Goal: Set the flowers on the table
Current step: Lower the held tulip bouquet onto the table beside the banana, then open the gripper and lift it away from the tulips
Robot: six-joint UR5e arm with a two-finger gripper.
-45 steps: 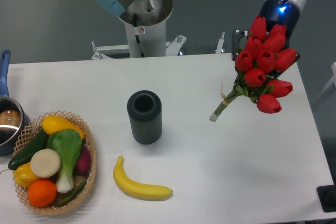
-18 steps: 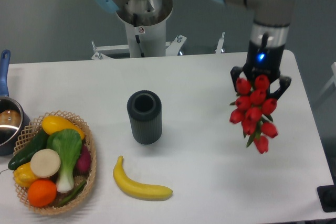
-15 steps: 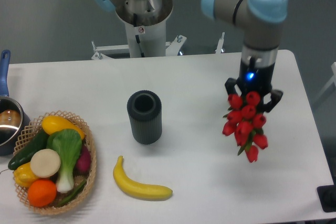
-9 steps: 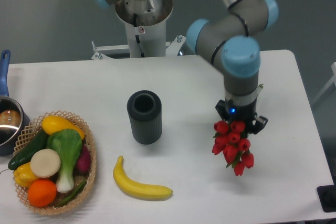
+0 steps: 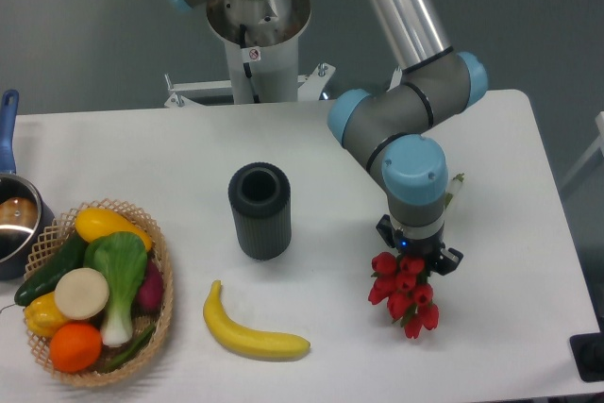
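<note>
The flowers (image 5: 404, 293), a bunch of red tulip buds, hang low over the white table (image 5: 491, 233) at its front right. My gripper (image 5: 412, 257) is right above the buds and shut on the bunch. Its fingers are mostly hidden by the wrist and the buds. A bit of green stem (image 5: 453, 184) sticks out behind the wrist on the right. I cannot tell whether the buds touch the table.
A dark ribbed cylindrical vase (image 5: 260, 210) stands at the table's middle. A banana (image 5: 251, 331) lies in front of it. A wicker basket of vegetables and fruit (image 5: 94, 290) sits front left, a pot with a blue handle (image 5: 11, 214) at the left edge.
The arm has swung the flowers from high at the back right down and to the left, toward the table's front. The bunch has stayed in the gripper throughout.
</note>
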